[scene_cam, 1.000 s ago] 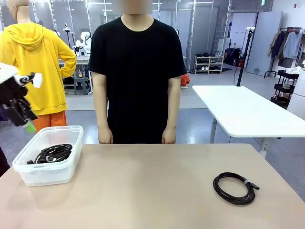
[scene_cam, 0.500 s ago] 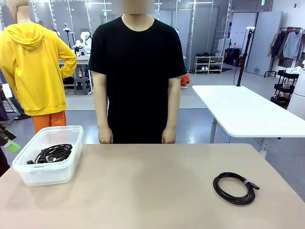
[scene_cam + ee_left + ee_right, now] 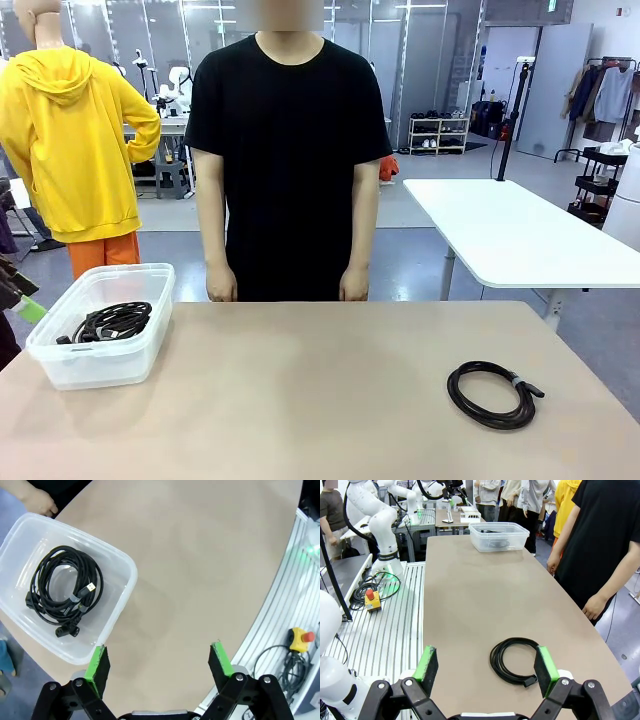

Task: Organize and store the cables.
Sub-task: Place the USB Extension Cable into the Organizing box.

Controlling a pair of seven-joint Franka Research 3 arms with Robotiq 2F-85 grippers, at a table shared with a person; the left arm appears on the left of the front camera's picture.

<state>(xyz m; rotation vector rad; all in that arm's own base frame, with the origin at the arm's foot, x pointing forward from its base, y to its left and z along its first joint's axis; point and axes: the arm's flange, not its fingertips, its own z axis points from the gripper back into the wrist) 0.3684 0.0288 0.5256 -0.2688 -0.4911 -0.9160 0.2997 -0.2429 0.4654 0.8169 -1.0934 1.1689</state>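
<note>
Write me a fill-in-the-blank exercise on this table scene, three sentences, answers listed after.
1. The coiled cable left loose on the table lies on the robot's ____ side.
2. The clear plastic bin already holds black ____.
3. Both the left gripper and the right gripper have their jaws ____.

Missing words: right; cables; open

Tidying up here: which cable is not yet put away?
The coiled cable lying bare on the table at the robot's right; the other cables sit bundled inside the clear bin.
</note>
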